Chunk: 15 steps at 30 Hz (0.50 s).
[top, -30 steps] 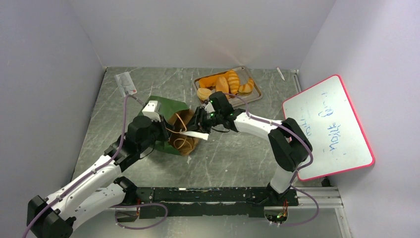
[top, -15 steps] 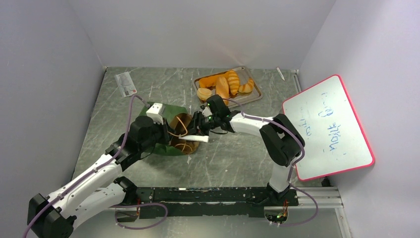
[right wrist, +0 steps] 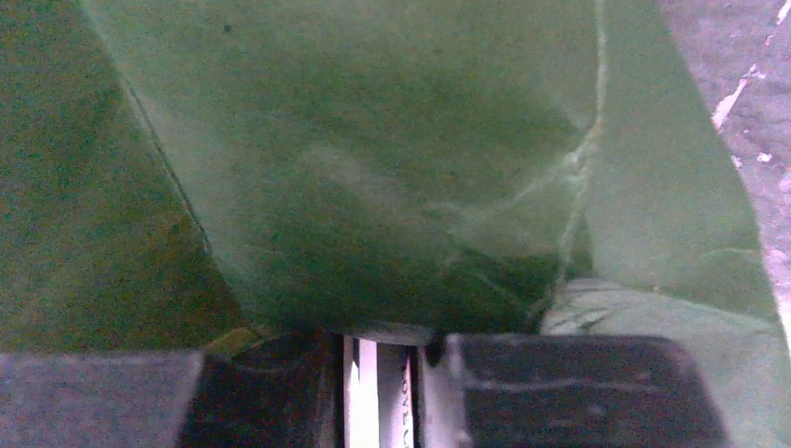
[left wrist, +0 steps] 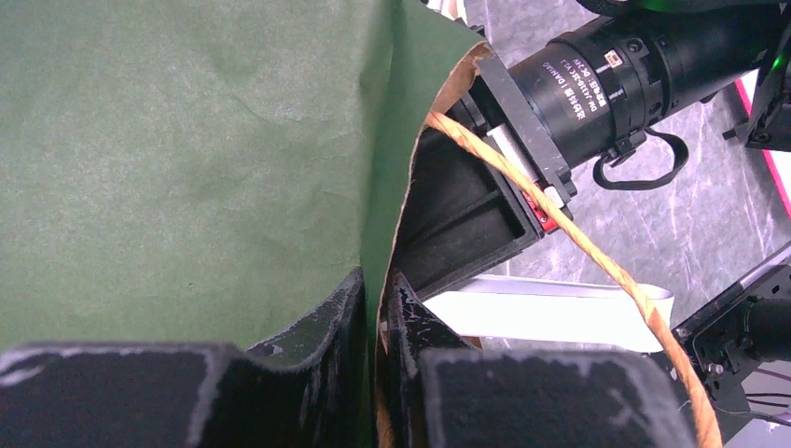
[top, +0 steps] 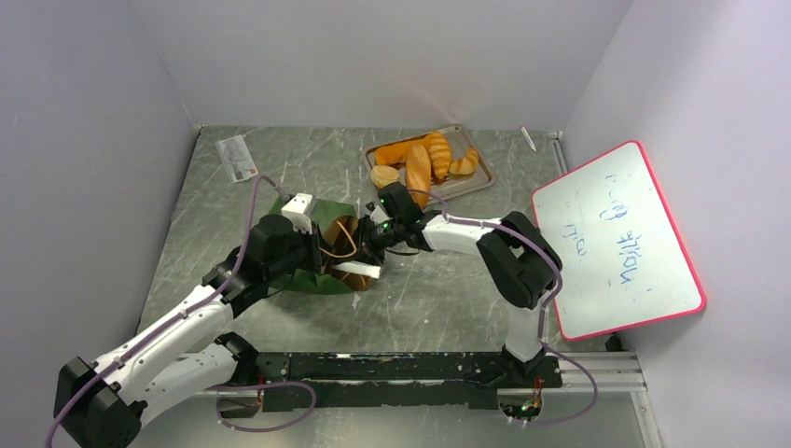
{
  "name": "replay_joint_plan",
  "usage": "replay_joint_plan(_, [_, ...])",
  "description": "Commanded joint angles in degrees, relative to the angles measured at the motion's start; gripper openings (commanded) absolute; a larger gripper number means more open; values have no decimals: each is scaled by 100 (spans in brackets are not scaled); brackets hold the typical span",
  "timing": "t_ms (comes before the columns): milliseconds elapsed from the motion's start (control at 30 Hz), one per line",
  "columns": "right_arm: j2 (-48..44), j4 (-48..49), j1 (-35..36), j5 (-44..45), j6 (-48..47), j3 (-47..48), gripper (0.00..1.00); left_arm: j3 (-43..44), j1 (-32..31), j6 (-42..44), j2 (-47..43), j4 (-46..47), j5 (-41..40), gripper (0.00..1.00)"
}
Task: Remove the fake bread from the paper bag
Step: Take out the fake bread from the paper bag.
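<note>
1. Left gripper is clenched on the paper bag rim; the mouth faces right.
2. Right gripper, the nearer one, sits at that mouth; I cannot tell its grip.
3. Visible fake bread lies on the tray beyond.

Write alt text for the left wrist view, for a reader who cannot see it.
The left gripper pinches the rim of a dark green paper bag. A tan cord handle crosses the bag's mouth, where the black right arm reaches in.
</note>
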Motion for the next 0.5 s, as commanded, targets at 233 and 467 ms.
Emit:
replay_joint_plan(233, [-1106, -231, -368, 298, -409, -479, 0, 38, -18, -304, -630, -174, -326, 7])
replay_joint_plan(467, [-2112, -876, -719, 492, -982, -995, 0, 2, -18, -548, -783, -771, -1066, 7])
